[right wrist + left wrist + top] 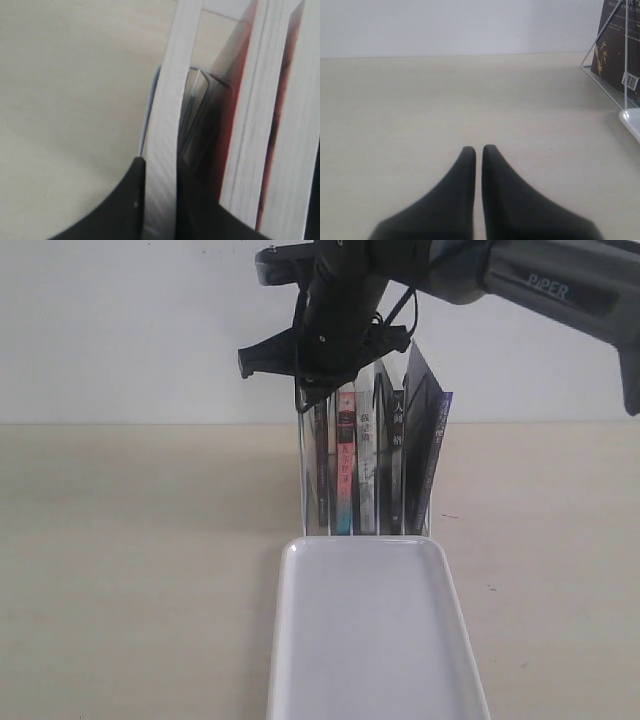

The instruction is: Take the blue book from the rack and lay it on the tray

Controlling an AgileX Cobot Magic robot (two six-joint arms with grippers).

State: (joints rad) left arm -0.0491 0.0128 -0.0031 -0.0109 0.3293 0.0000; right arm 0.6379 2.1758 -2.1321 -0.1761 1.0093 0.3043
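Observation:
The rack (300, 465) of thin clear dividers stands at the back centre with several upright books. My right gripper (318, 380) reaches down from above onto the leftmost one. In the right wrist view its black fingers (131, 200) press both sides of a thin book's white page edge (167, 100), which has a blue cover edge: the blue book (320, 475), still standing in the rack. The long white tray (375, 640) lies just in front of the rack. My left gripper (478, 150) hovers shut over bare table, holding nothing.
Beside the held book stand a pink-and-teal-spined book (345, 475), a white one (367, 470), a black-spined one (397, 455) and a leaning dark book (430, 440). The left wrist view shows the rack's side (607, 65) and a tray corner (632, 120).

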